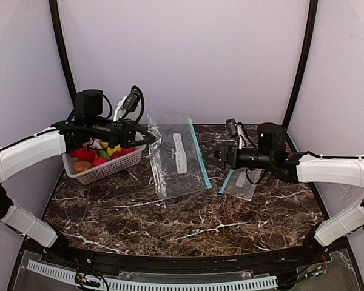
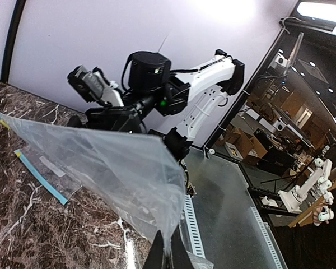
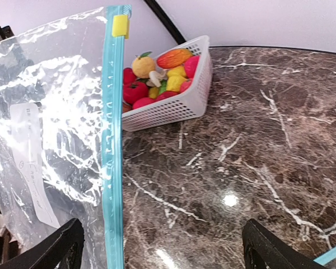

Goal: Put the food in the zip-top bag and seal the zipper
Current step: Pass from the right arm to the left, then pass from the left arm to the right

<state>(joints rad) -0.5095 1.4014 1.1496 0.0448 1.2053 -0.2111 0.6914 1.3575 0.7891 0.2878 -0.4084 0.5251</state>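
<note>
The clear zip-top bag (image 1: 176, 154) lies partly lifted in the middle of the marble table, its teal zipper (image 1: 200, 159) along its right edge. My left gripper (image 1: 147, 139) is shut on the bag's left edge; in the left wrist view the film (image 2: 112, 168) runs pinched into the closed gripper (image 2: 168, 255). My right gripper (image 1: 204, 159) stands open just right of the zipper, holding nothing. In the right wrist view the zipper (image 3: 113, 140) with its yellow slider (image 3: 120, 26) hangs just inside the left finger of that gripper (image 3: 162, 252). The food (image 1: 97, 154) (image 3: 157, 73) sits in the basket.
The white lattice basket (image 1: 106, 173) (image 3: 173, 106) stands at the back left, under my left arm. A second flat bag (image 1: 242, 180) with a teal strip lies under my right arm. Dark frame posts rise at both back corners.
</note>
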